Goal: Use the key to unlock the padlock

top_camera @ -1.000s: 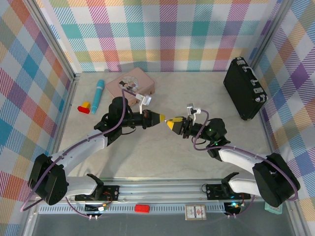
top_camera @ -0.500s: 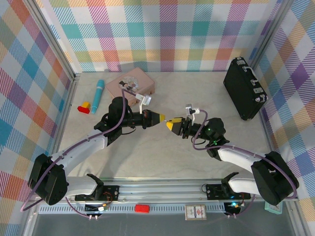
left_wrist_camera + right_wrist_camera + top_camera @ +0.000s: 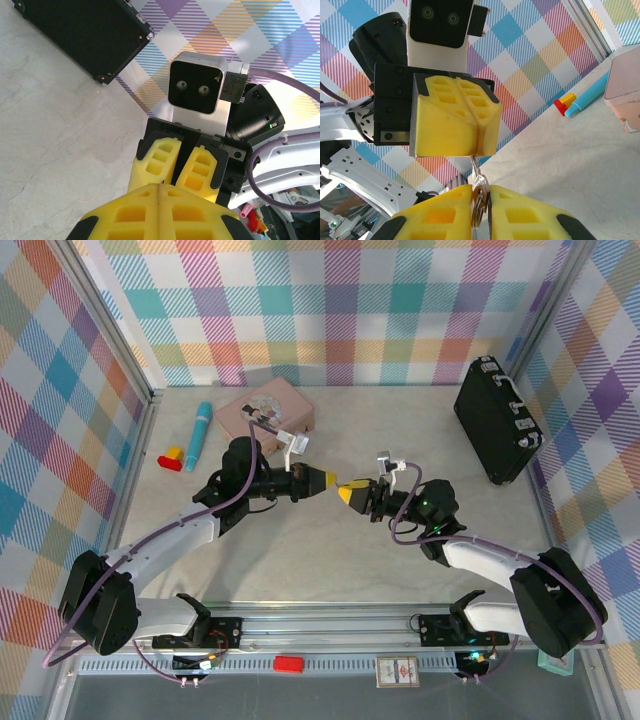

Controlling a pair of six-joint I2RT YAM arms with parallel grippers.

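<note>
My two grippers meet tip to tip above the middle of the table. The left gripper [image 3: 328, 481] is shut, its yellow fingers [image 3: 447, 117] pressed together. The right gripper [image 3: 347, 492] is part open around the key [image 3: 480, 186], a thin silvery piece with a small ring. The key's blade rises from the right gripper [image 3: 481, 192] to the seam at the left gripper [image 3: 479, 150]. The padlock is not in sight. In the left wrist view the left gripper [image 3: 159, 189] faces the right gripper [image 3: 175, 181] closely.
A pink tin [image 3: 268, 408] stands at the back left, with a blue pen [image 3: 199, 435] and red and yellow blocks [image 3: 171, 459] beside it. A black case [image 3: 497, 420] lies at the back right. Plaid walls surround the table.
The right gripper has stayed in place, close to the left gripper's tip. The left arm has hardly moved.
</note>
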